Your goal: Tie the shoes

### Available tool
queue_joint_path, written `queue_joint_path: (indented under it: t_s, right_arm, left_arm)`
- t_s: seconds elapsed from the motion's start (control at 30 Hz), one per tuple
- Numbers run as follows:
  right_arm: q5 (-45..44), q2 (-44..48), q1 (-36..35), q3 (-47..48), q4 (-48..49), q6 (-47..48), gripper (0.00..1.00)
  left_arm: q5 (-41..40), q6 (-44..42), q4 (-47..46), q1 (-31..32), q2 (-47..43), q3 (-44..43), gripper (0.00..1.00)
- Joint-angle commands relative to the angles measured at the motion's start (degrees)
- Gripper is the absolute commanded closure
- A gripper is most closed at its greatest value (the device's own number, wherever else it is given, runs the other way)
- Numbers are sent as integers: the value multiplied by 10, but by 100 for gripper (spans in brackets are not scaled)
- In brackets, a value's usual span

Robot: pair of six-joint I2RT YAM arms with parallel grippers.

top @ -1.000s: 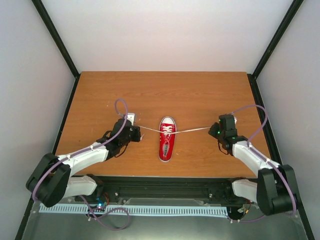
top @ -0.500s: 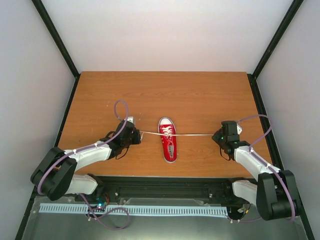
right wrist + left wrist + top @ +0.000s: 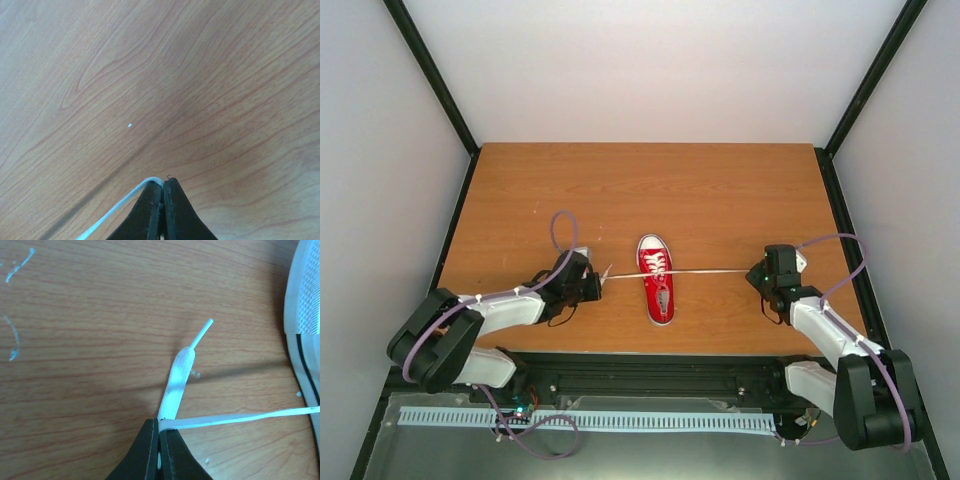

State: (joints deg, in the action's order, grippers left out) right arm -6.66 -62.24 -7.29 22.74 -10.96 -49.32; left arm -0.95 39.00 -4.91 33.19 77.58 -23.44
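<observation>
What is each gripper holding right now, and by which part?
The left gripper pinches a white lace just behind its free tip. The right gripper pinches the other lace at or near its end. Both laces stretch to the red sneaker.

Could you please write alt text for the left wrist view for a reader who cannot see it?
The left arm's black two-finger tool is shut on a flat white shoelace over a brown wooden table. The lace's short free end points away; the rest runs taut rightward toward a sneaker's white rubber sole at the frame's edge.
</observation>
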Motion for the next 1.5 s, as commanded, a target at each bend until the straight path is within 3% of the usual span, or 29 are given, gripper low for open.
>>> queue_joint_path:
  t_s: [0.0,0.1,0.17,0.3,0.43,0.6,0.7,0.83,1.27,1.47]
  right_arm:
    - [-53,25,13,-5,-15,-1,97]
    - [-57,40,13,-6,-18,3,97]
    - [-58,47,13,-4,-19,6,97]
    - [-54,53,13,-1,-18,10,97]
    - [-46,51,13,0,-15,12,97]
    - [-17,43,13,-2,5,28,97]
    - [0,30,13,-1,14,40,97]
    - [16,15,13,-3,19,50,97]
    - [29,33,13,-9,16,65,97]
    - [30,43,13,-12,16,63,97]
  left_arm:
    - [9,-33,48,-5,-7,-41,89]
    - [19,-38,63,-5,-39,-31,63]
    - [15,-39,77,-5,-75,-20,52]
    - [24,-63,93,-4,-154,-6,41]
    - [84,-119,73,-2,-199,-15,30]
    - [180,-179,63,11,-131,-61,29]
    - [234,-150,37,12,-47,-85,30]
    - [302,-99,-82,11,44,-89,29]
    - [343,-87,-146,12,258,-221,29]
    - [326,-114,-117,12,248,-238,29]
